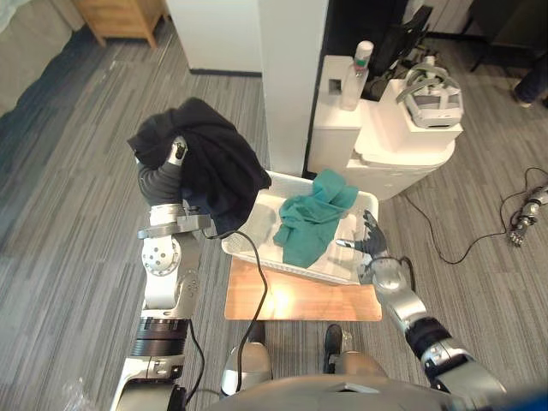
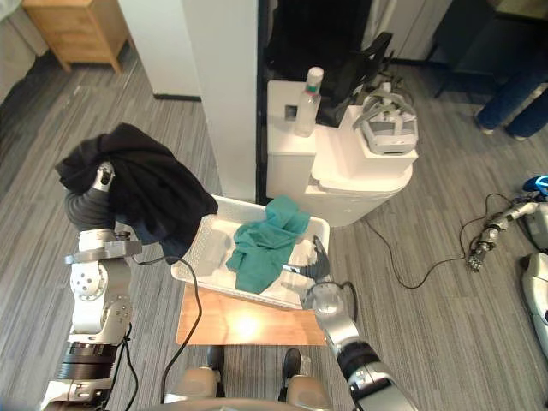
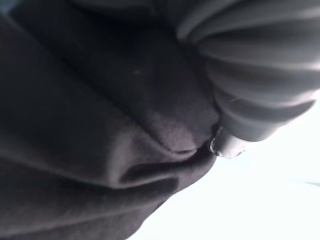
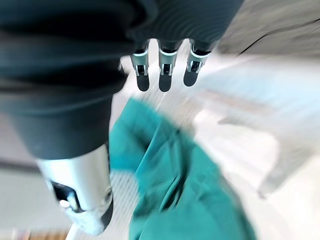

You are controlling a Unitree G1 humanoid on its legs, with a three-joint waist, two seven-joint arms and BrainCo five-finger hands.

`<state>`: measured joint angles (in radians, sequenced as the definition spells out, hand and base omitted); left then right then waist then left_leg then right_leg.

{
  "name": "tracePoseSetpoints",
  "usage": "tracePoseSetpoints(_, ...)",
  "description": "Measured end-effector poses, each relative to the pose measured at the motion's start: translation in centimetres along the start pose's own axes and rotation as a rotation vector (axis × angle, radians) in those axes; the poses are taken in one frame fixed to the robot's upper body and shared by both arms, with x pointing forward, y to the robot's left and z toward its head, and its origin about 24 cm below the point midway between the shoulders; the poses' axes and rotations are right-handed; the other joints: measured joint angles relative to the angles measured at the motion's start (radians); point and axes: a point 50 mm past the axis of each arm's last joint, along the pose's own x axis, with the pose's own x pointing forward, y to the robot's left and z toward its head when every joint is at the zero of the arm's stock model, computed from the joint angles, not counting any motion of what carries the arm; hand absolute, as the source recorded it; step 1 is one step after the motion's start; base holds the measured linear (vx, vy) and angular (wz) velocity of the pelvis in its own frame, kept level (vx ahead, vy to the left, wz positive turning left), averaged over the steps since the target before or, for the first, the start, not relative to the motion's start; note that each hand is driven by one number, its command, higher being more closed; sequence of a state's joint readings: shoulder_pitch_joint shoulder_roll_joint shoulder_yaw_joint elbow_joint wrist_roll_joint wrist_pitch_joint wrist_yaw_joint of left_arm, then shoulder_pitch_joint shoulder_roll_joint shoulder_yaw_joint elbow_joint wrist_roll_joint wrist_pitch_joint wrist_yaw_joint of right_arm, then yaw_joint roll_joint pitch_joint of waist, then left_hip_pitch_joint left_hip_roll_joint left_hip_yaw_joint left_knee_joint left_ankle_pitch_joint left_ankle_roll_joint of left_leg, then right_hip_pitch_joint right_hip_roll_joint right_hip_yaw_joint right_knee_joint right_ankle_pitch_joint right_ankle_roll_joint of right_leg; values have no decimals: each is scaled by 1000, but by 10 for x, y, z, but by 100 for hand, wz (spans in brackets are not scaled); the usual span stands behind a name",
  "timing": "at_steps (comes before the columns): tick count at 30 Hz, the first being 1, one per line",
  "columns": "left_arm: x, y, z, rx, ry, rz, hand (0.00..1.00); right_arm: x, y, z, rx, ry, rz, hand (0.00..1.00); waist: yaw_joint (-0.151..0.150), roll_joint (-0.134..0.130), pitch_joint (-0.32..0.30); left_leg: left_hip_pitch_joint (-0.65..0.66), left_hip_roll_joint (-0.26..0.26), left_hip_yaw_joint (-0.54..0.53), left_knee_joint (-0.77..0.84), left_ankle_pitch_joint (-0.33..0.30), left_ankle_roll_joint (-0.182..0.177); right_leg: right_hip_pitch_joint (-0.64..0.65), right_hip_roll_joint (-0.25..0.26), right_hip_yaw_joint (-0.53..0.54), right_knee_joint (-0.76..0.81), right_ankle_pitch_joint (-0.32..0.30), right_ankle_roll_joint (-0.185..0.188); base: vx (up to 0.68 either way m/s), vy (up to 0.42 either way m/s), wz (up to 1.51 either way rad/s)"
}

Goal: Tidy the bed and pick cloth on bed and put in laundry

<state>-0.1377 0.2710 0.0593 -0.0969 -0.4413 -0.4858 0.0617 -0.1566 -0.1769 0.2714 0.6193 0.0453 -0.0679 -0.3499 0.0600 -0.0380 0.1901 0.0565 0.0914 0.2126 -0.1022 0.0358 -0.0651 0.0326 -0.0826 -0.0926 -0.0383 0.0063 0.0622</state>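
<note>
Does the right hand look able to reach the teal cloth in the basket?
Probably yes. The right hand is open at the basket's right rim, the teal cloth lies just past it with nothing between, and the dark cloth hangs at the opposite side.

A cloth (image 1: 312, 224) lies in the basket (image 1: 257, 254) atop the table (image 1: 300, 301).

You're in a lab or office bay, not a lived-in home. Evidence: grey carpet-plank floor (image 1: 77, 223), VR headset (image 1: 432, 96) and spray bottle (image 1: 355, 75) parked on a white cabinet (image 1: 402, 150), another humanoid robot lying cabled on the floor, what looks like a dark office chair (image 2: 364, 56) behind the cabinet, a person's legs (image 2: 518, 98) standing by. Domestic props: wooden nightstand (image 1: 120, 17), laundry basket (image 2: 201, 248) on a small wooden table (image 1: 291, 300).
</note>
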Motion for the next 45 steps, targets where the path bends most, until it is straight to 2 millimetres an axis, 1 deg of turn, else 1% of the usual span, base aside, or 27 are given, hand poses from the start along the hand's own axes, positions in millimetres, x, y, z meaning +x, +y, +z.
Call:
tracePoseSetpoints(1,1,-3,4,-1,-21,-32,100,-6,-6,-10,15,28,-36,0,-17,4,-17,4,3,2,0,0,0,3,3,6,-2,0,0,7,-24,-16)
tracePoseSetpoints(4,3,-10,10,-4,-48,-100,100,-19,-20,-28,17,71,-115,0,-48,10,-43,30,14,33,0,-4,-6,12,13,39,-10,3,0,16,-17,-32)
tracePoseSetpoints(5,3,-11,9,-8,-47,-109,100,-22,-22,-32,20,83,-128,0,-54,12,-51,32,15,39,0,-5,-7,13,14,44,-13,4,1,20,-7,-39)
tracePoseSetpoints(8,1,-22,6,-16,-36,-153,100,-36,-37,-48,52,123,-204,0,-97,24,-76,42,15,58,3,-8,-11,15,18,60,-20,12,2,29,5,-20)
tracePoseSetpoints(11,1,-27,2,-7,-6,-184,100,-49,-49,-64,66,165,-262,0,-115,28,-82,68,17,86,4,-12,-16,23,23,91,-22,17,0,14,18,-29)
tracePoseSetpoints(12,0,-30,-1,-9,23,-197,100,-56,-54,-71,74,188,-285,0,-129,28,-87,75,20,89,4,-17,-16,30,25,98,-27,19,0,-9,-3,-27)
tracePoseSetpoints(13,-1,-32,-5,-9,50,-216,100,-63,-57,-79,82,215,-306,0,-132,26,-89,82,26,102,3,-19,-17,30,28,107,-27,21,-1,-14,-7,-23)
tracePoseSetpoints(15,-10,-35,-12,15,101,-243,100,-72,-62,-89,92,248,-331,0,-143,25,-91,87,23,107,2,-20,-17,30,31,111,-25,22,-2,-26,-5,-15)
tracePoseSetpoints(16,-21,-35,-17,60,141,-263,100,-77,-66,-94,101,265,-345,0,-157,25,-91,90,23,108,2,-20,-17,31,31,112,-24,22,-2,-31,3,-3)
tracePoseSetpoints(17,-27,-34,-20,89,164,-276,100,-79,-69,-96,109,274,-354,0,-160,25,-91,92,23,109,2,-20,-17,32,31,112,-24,22,-2,0,0,0)
tracePoseSetpoints(18,-37,-34,-28,146,212,-297,100,-85,-73,-103,126,295,-375,0,-162,25,-91,100,23,110,2,-20,-17,40,31,113,-24,22,-2,0,0,0)
tracePoseSetpoints(19,-46,-30,-37,227,261,-301,100,-91,-76,-111,131,318,-380,0,-165,25,-93,107,23,111,0,-21,-17,44,31,113,-25,20,-1,-34,-1,1)
tracePoseSetpoints(20,-50,-27,-42,276,284,-300,100,-94,-77,-114,132,332,-378,0,-166,25,-93,109,23,112,0,-23,-17,45,31,113,-25,18,0,-45,1,-1)
tracePoseSetpoints(21,-56,-21,-51,369,328,-296,100,-98,-79,-120,134,355,-372,0,-172,25,-94,112,23,122,0,-25,-17,45,31,118,-25,13,5,-37,5,-6)
tracePoseSetpoints(22,-58,-18,-55,406,352,-290,100,-100,-79,-123,138,363,-369,0,-174,25,-94,113,24,131,-1,-26,-18,44,31,122,-25,10,5,-33,14,-17)
tracePoseSetpoints(24,-74,-3,-68,525,474,-279,100,-109,-78,-133,190,398,-352,0,-180,32,-98,117,23,152,-1,-34,-25,37,32,143,-25,10,5,-20,21,-25)
tracePoseSetpoints(26,-89,6,-77,588,557,-271,100,-114,-79,-137,216,407,-347,0,-182,39,-105,119,23,163,-1,-38,-24,32,32,155,-27,10,6,5,21,-19)
tracePoseSetpoints(27,-98,10,-80,629,595,-271,100,-122,-80,-144,232,426,-351,0,-184,41,-106,118,23,166,-1,-41,-24,29,32,161,-27,9,7,28,23,-15)
tracePoseSetpoints(32,-122,23,-93,814,679,-256,100,-143,-77,-161,259,495,-310,0,-188,37,-108,120,24,186,-1,-49,-23,29,31,171,-26,9,10,54,18,-9)
tracePoseSetpoints(34,-128,31,-98,865,711,-226,100,-144,-73,-162,270,492,-283,0,-190,38,-107,121,25,205,-1,-52,-20,23,33,189,-26,13,14,67,22,-25)
tracePoseSetpoints(36,-129,37,-103,890,736,-206,100,-143,-72,-161,275,475,-264,0,-192,39,-107,117,25,221,-1,-60,-24,6,37,205,-24,12,13,36,13,-25)
tracePoseSetpoints(38,-124,42,-109,914,754,-205,100,-141,-71,-160,278,463,-251,0,-197,39,-107,102,24,231,-1,-64,-25,-16,41,216,-21,11,11,38,0,-22)
tracePoseSetpoints(39,-119,46,-112,943,754,-212,100,-137,-70,-158,283,450,-242,0,-206,37,-103,92,25,243,0,-66,-27,-37,44,225,-16,9,8,51,-2,-31)
tracePoseSetpoints(41,-110,52,-115,990,753,-225,100,-129,-68,-155,298,431,-237,0,-212,42,-100,64,24,251,2,-66,-28,-73,45,246,-8,20,12,57,2,-34)
tracePoseSetpoints(43,-89,52,-120,1026,722,-197,100,-116,-68,-146,312,383,-230,0,-223,43,-42,52,23,273,5,-62,-21,-103,47,267,6,27,12,35,3,-30)
tracePoseSetpoints(44,-83,52,-121,1042,710,-194,100,-112,-68,-143,314,370,-227,0,-230,44,-32,40,22,275,5,-61,-20,-116,47,269,7,30,12,15,-6,-21)
tracePoseSetpoints(45,-70,51,-122,1064,680,-185,100,-102,-69,-135,321,333,-223,0,-239,47,-1,19,19,277,5,-59,-17,-141,46,273,8,38,13,15,-6,-12)
